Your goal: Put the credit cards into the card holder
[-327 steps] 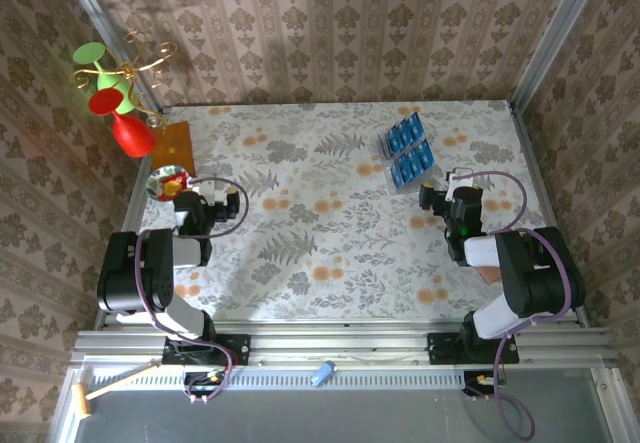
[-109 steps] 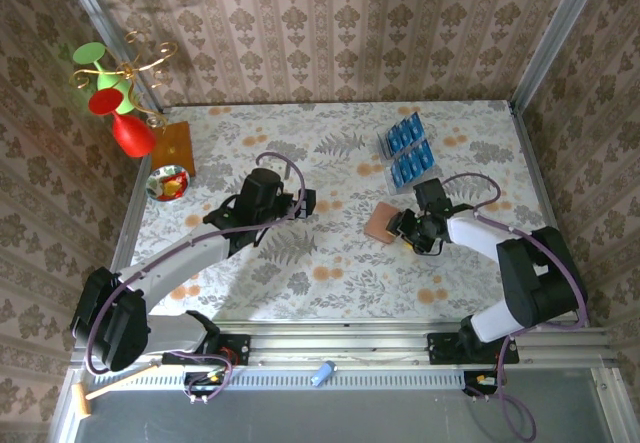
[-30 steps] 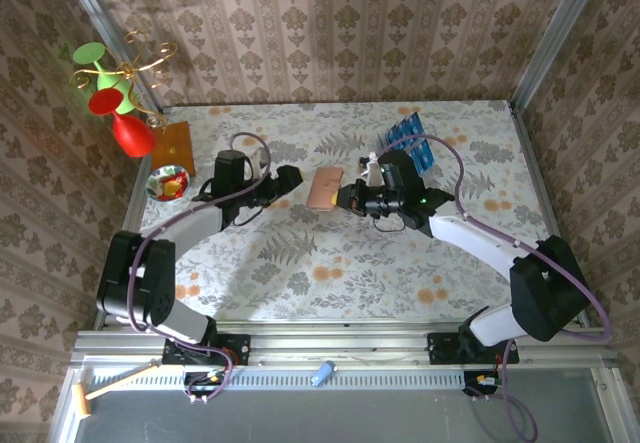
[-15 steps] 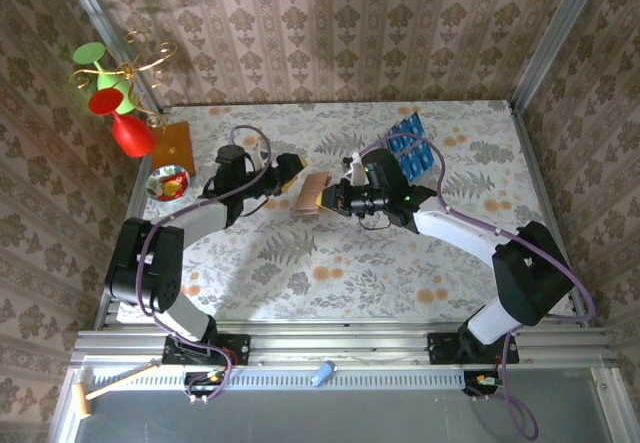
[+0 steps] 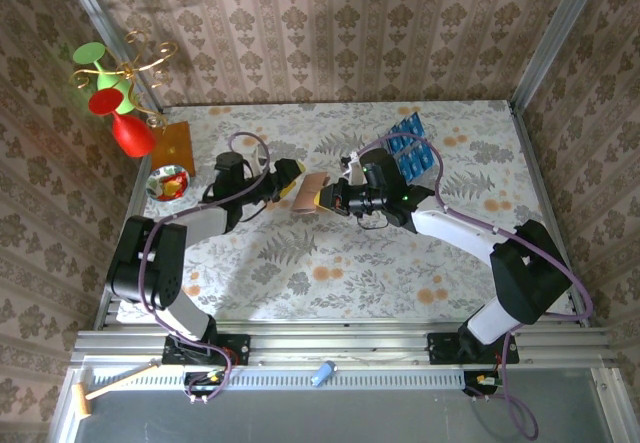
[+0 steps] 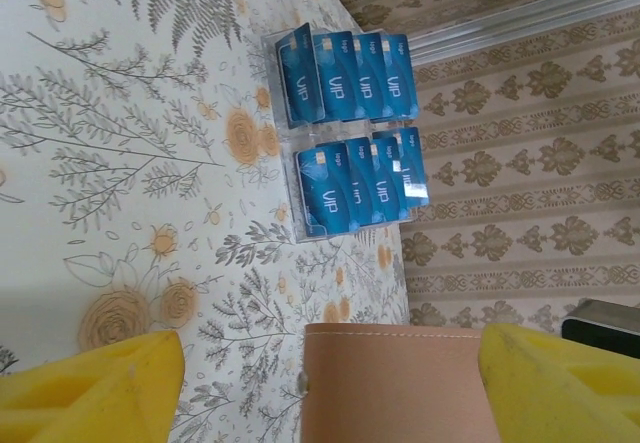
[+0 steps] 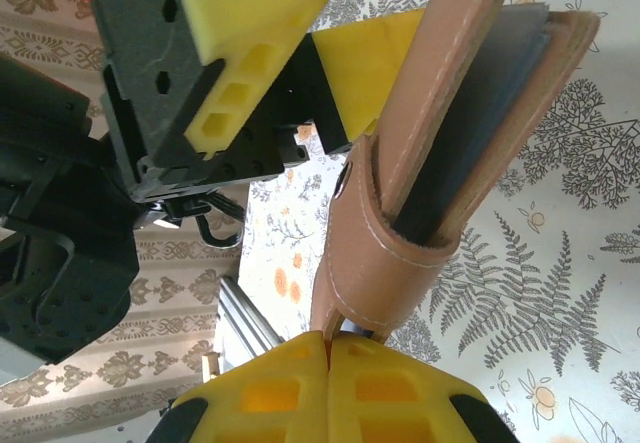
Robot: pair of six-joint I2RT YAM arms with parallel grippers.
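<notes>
the right gripper (image 7: pixel 328 355) is clenched on one edge of the holder (image 7: pixel 440 183), carrying it above the table (image 5: pixel 300 263) near the middle. the holder hangs from that pinch with its flaps slightly parted and a dark lining showing between them. whether anything sits in the slots i cannot tell.

the left gripper (image 6: pixel 325 368) is released, jaws spread wide, and the holder sits between them. one finger looks just beside the leather and the other stands apart. this reads as a handover or a two-handed brace about to happen.

the cards (image 6: pixel 345 88) stand in two rows in the rack (image 6: pixel 292 198), right of centre toward the back of the table, near the right gripper. none looks loaded yet, so the task is at an early stage.

the risks, as i judge them:
- the right grip is thin and near an edge, so an off-centre squeeze from the left could twist the holder out.
- if the right lets go before the left has clamped, the holder drops to the table.
- if the left closes across both flaps, it pins the slots shut and no card can enter.
- the two grippers are very close, so a small overshoot could knock fingers together.
</notes>
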